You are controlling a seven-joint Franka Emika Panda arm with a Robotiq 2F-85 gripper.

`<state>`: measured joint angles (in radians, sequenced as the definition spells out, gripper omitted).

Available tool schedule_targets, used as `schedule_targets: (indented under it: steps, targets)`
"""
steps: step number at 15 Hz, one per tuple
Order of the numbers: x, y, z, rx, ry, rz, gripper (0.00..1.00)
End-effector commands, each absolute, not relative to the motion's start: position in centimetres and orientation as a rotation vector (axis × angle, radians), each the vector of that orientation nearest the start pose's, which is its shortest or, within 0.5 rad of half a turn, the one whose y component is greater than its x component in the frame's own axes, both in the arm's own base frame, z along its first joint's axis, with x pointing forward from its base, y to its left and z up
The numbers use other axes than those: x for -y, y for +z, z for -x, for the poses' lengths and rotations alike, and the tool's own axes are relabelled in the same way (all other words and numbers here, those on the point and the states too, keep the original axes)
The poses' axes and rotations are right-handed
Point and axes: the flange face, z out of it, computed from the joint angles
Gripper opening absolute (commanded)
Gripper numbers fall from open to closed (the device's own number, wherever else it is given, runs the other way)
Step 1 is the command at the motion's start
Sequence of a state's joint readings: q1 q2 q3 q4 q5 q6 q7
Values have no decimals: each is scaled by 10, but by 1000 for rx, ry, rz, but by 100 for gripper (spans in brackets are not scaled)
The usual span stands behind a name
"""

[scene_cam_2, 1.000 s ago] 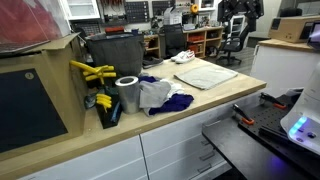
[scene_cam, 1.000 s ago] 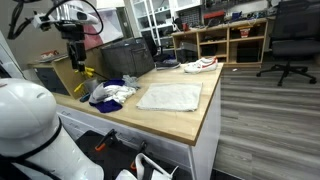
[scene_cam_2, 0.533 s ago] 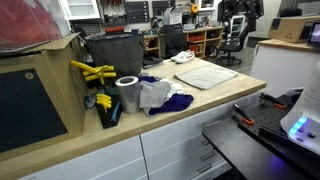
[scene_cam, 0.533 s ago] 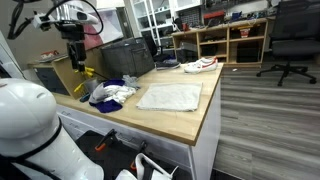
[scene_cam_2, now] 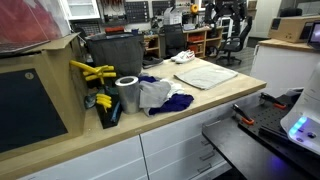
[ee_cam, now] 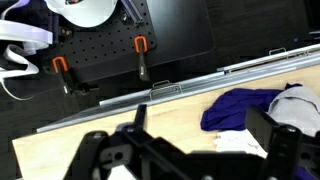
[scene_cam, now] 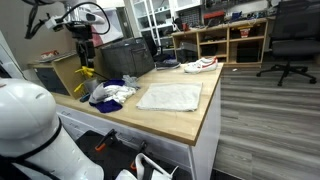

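My gripper hangs high above the front part of the wooden table, over a pile of blue and white cloths. In the wrist view the gripper is open and empty, its two dark fingers wide apart. Below it lie the blue cloth and a white cloth on the wood. The pile also shows in an exterior view, with the gripper high above the table. Nothing touches the fingers.
A folded pale towel lies mid-table, with a white and red shoe at the far end. A grey bin, yellow tools and a metal cylinder stand by the pile. An office chair and shelves stand beyond.
The arm has shifted a little sideways above the table's front part, toward the grey bin. The cloths, towel and shoe have not moved.
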<state>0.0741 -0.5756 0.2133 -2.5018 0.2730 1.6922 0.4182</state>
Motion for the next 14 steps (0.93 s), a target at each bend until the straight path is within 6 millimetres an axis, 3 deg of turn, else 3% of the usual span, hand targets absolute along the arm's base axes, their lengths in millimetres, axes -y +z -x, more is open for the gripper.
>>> schedule_targets:
  steps: [1,9,14]
  targets:
    - [-144,453,-377,-383,427,3010,100]
    - [-148,429,-458,-384,441,3019,100]
    - [-127,415,-499,-454,453,3033,100]
